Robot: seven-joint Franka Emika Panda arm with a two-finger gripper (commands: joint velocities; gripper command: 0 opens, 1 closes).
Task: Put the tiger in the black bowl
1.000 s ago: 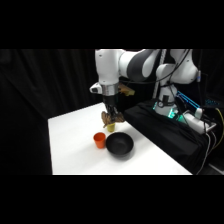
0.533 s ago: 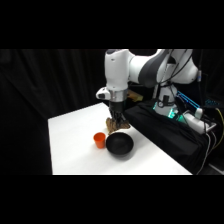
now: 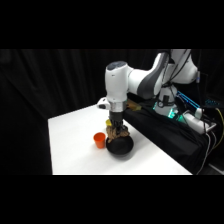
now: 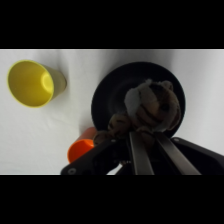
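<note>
Gripper [image 4: 150, 142] jaws narrow, clamped on tiger [image 4: 150, 107]. Tiger hangs directly above black bowl [image 4: 107, 100]; contact with bowl indeterminable. Tiger head direction, long axis unclear. Orange cup [image 4: 80, 147] partly hidden by linkage; yellow-green cup [image 4: 35, 82] upright.

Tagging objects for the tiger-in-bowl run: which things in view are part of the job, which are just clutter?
Job: the tiger, held in the gripper over the bowl; the black bowl under it.

Clutter: the orange cup beside the bowl; the yellow-green cup, standing upright on the table.
</note>
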